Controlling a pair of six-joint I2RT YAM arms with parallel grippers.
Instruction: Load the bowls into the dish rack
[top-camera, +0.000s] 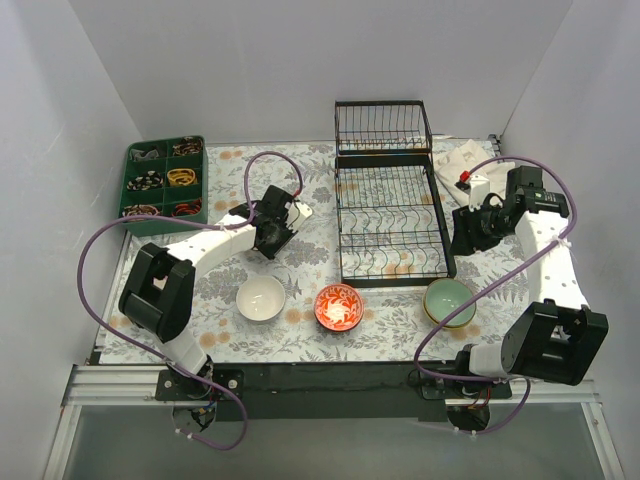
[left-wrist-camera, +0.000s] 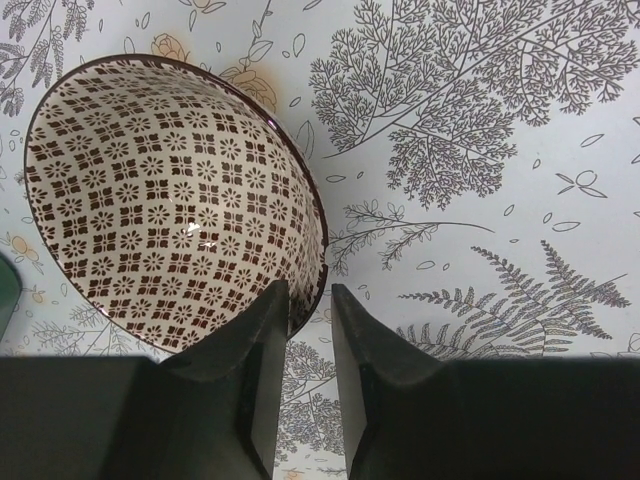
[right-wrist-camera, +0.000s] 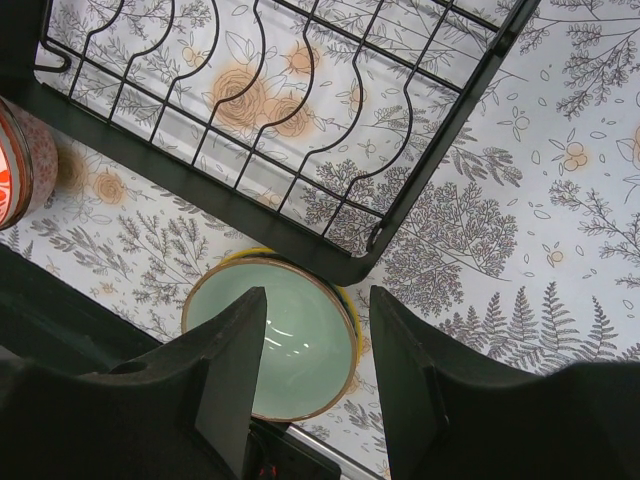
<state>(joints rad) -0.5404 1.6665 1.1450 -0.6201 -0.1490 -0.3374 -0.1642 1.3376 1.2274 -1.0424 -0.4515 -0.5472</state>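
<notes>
My left gripper (top-camera: 275, 235) (left-wrist-camera: 310, 290) is closing on the rim of a brown lattice bowl (left-wrist-camera: 170, 200), one finger inside and one outside; the bowl stands on the tablecloth, left of the dish rack (top-camera: 392, 215). The rack is black wire and holds no bowls. My right gripper (top-camera: 468, 232) (right-wrist-camera: 318, 295) is open and empty, above the rack's near right corner (right-wrist-camera: 250, 215). Below it a pale green bowl (top-camera: 450, 302) (right-wrist-camera: 290, 340) sits on a yellow one. A white bowl (top-camera: 261, 298) and a red-orange bowl (top-camera: 339, 306) (right-wrist-camera: 20, 165) stand in front of the rack.
A green compartment tray (top-camera: 165, 180) of small items stands at the back left. A white cloth lies at the back right. White walls close in the table on three sides. Purple cables loop off both arms.
</notes>
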